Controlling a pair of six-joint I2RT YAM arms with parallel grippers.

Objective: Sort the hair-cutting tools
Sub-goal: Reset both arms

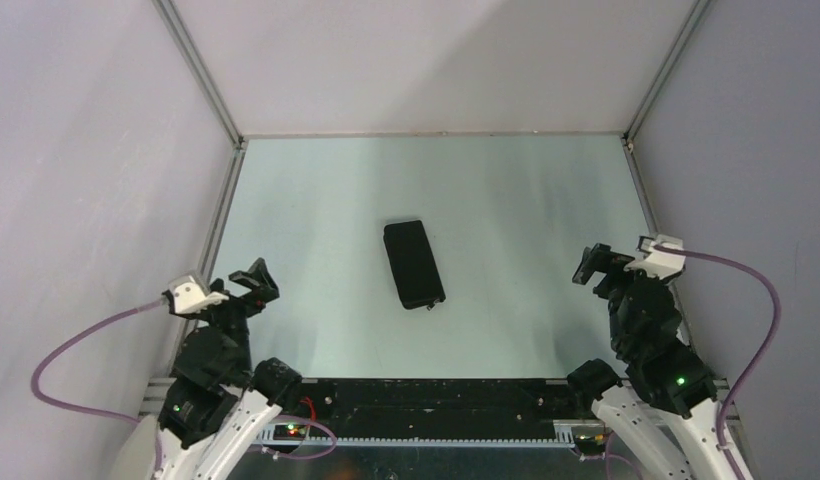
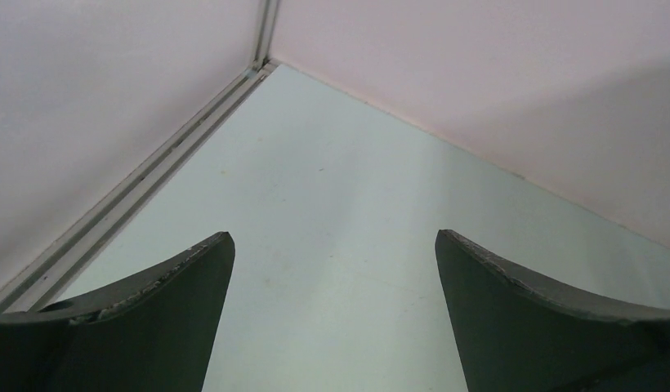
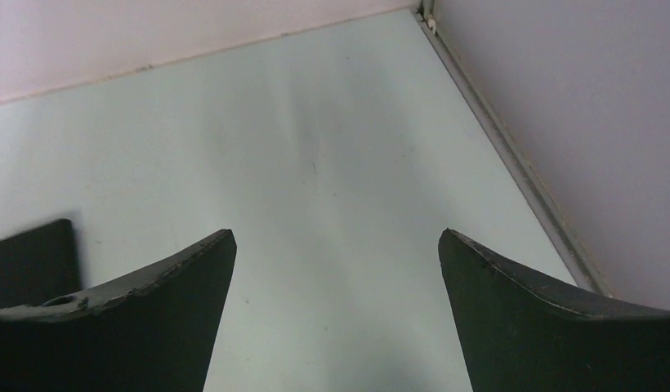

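One pale surface (image 1: 526,200), and in the middle of the frame one black pouch (image 1: 413,264), lying flat and, as far as I can see, closed. Two hands. The left hand (image 1: 252,283) hovers at lower left, fingers spread wide, nothing between them. The right hand (image 1: 598,266) sits at the right edge, same story: spread, empty, well apart from the pouch. Scissors: none in view. Comb: none either, from above or from either wrist. They may be inside the pouch, but I can't tell. My read: either the sort is finished or it hasn't begun. A next move, if any, means reaching in to the pouch and opening it.
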